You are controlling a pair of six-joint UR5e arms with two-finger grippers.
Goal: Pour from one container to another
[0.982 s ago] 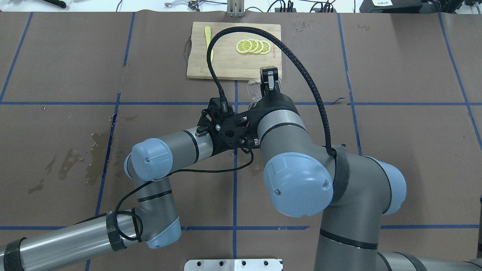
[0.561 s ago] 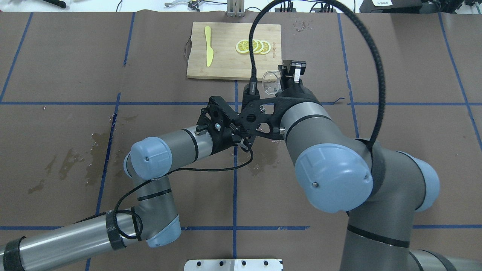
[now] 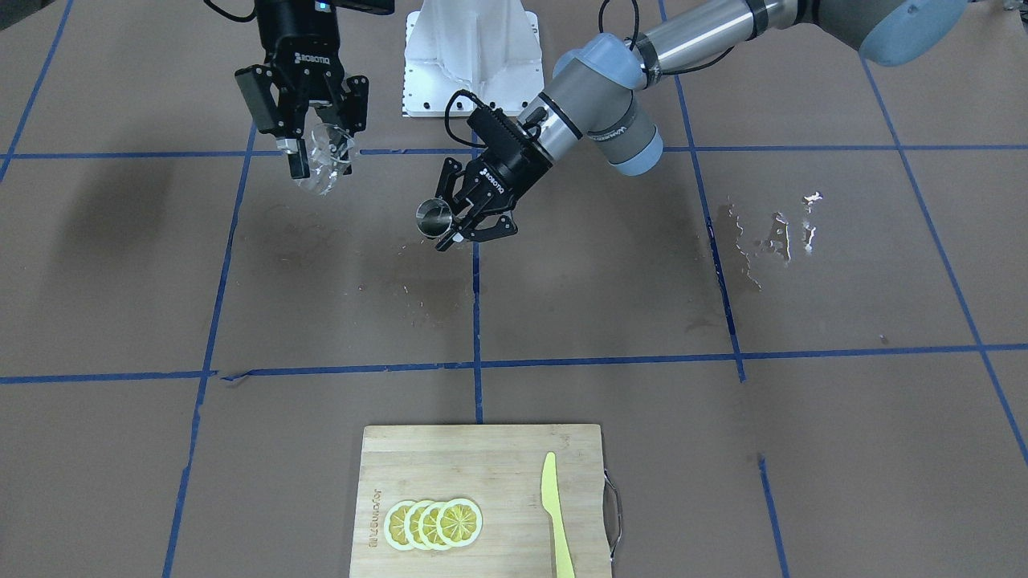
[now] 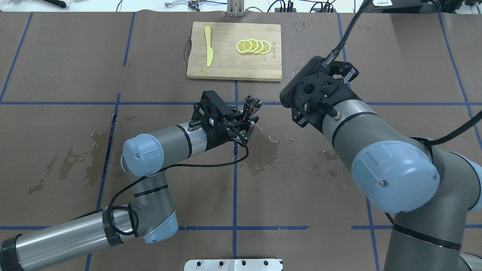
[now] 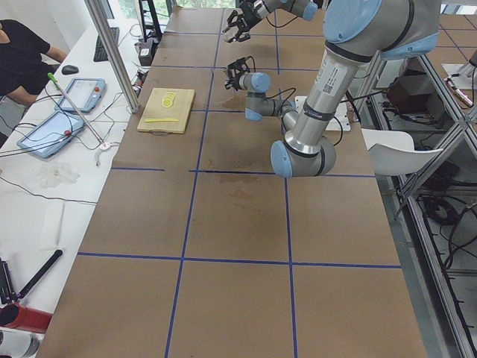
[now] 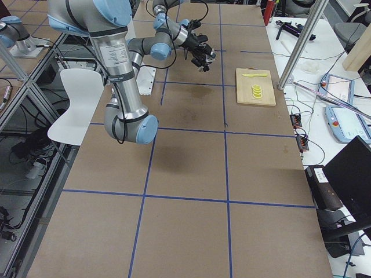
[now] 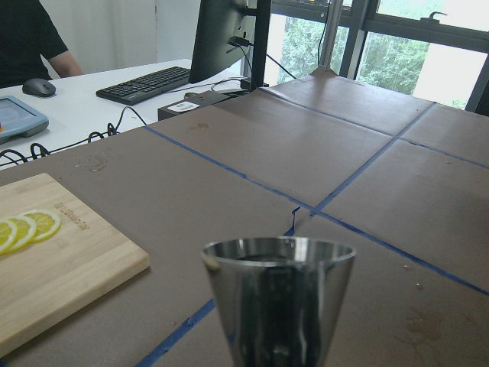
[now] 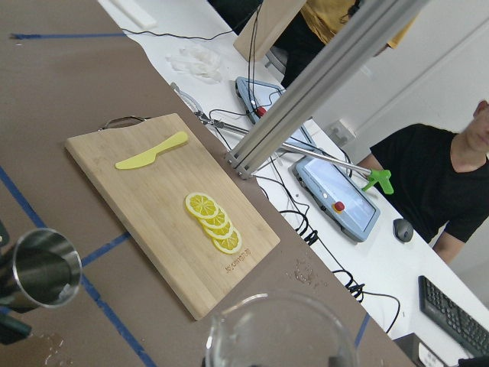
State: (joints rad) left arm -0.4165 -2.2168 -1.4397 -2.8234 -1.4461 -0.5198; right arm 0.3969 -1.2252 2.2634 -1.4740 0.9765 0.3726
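Note:
A small steel cup (image 4: pixel 252 103) hangs over the table's middle with my left gripper (image 4: pixel 248 115) shut on its lower part. It also fills the bottom of the left wrist view, steel cup (image 7: pixel 279 294), mouth up. A clear cup (image 3: pixel 328 168) is held above the table with my right gripper (image 3: pixel 320 151) shut on it. From the front, the clear cup is well to the left of the steel cup (image 3: pixel 434 218) and apart from it. From overhead, the right wrist hides the clear cup. I cannot tell what either cup holds.
A wooden cutting board (image 4: pixel 233 66) lies at the far middle with lemon slices (image 4: pixel 253 46) and a yellow knife (image 4: pixel 208 45) on it. Wet patches (image 4: pixel 269 145) mark the brown paper under the arms, with more at the left (image 4: pixel 94 158). People sit at the desk beyond.
My right arm has swung right, carrying the clear cup away from the left gripper. The steel cup, hidden under the right wrist before, now shows. The left arm has shifted slightly.

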